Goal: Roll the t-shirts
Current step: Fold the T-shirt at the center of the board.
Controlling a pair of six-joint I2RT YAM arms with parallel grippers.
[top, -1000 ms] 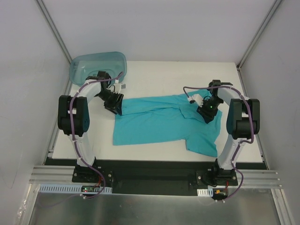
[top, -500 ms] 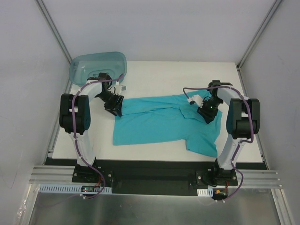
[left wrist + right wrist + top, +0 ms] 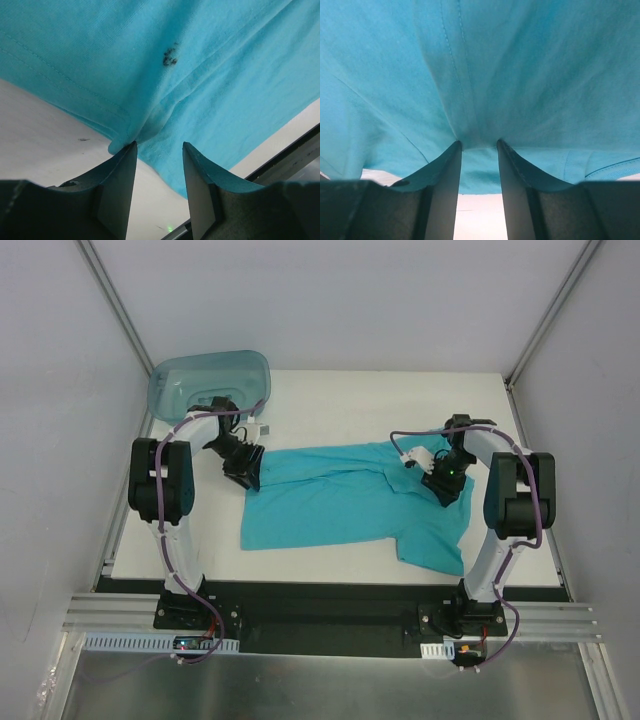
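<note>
The teal t-shirt [image 3: 350, 502] lies spread across the white surface [image 3: 330, 405]. Left gripper [image 3: 159, 150] is part open at a bunched hem; right gripper [image 3: 479, 146] is closing on a fold. There's a dark smudge [image 3: 170, 55] on the fabric, but no readable labels.

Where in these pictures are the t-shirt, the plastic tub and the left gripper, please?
t-shirt [image 3: 340, 505]: top external view, middle of its body.
plastic tub [image 3: 175, 380]: top external view, left wall.
left gripper [image 3: 159, 150]: left wrist view, gap between the fingertips, at the hem.
</note>
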